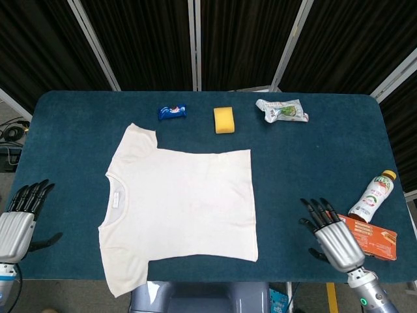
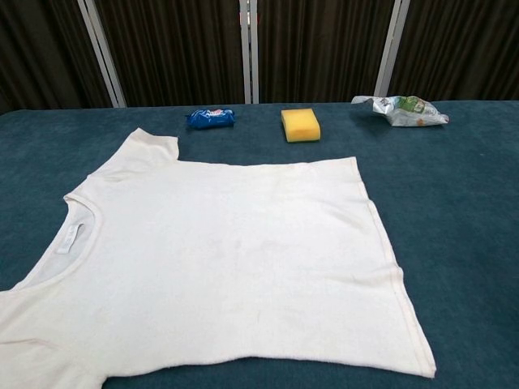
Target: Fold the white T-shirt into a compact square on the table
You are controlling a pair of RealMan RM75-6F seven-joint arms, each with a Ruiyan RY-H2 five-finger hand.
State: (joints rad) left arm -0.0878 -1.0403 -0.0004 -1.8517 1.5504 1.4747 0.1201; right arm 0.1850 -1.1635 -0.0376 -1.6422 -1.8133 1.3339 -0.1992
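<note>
Metal robot hand on the right, fingers spread, empty.

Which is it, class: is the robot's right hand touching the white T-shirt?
Apart. The head view shows bare blue table between the right hand and the white T-shirt.

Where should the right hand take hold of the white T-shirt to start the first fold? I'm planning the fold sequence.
Probably the near hem corner of the T-shirt, approached from the right. The shirt lies flat, collar to the left and hem to the right, and that corner sits closest to the right hand, which hovers open over the bare table.
</note>
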